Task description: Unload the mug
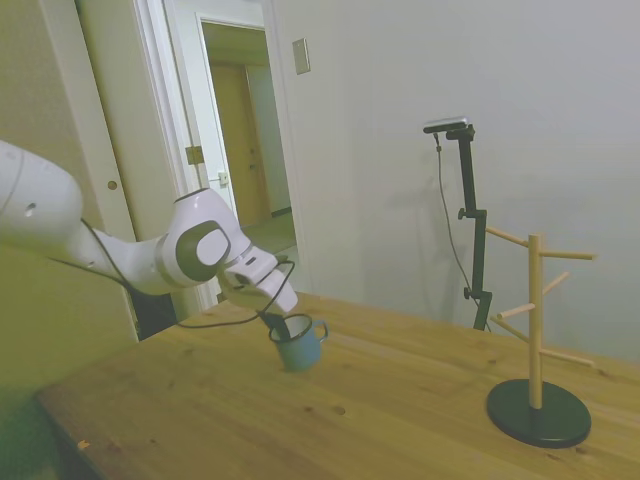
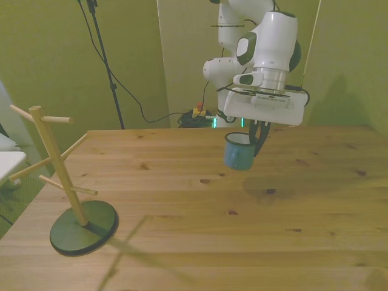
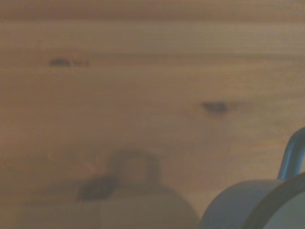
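One mug [image 1: 298, 346] is present. One wooden mug tree [image 2: 68, 193] is present. The tree stands on one wooden table [image 2: 242, 242], the mug is held above it.

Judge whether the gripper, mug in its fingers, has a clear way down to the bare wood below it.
Probably yes: the gripper holds the mug above open table; the wooden mug tree stands well off towards the front view's left.

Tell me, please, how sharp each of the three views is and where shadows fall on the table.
Side view: fairly sharp but dim and green-tinted, the mug is clear. Front view: sharp, a soft mug-and-gripper shadow darkens the table toward the front view's right, and the rack throws a long thin one. Wrist view: blurred throughout, with a mug-shaped shadow on the wood.
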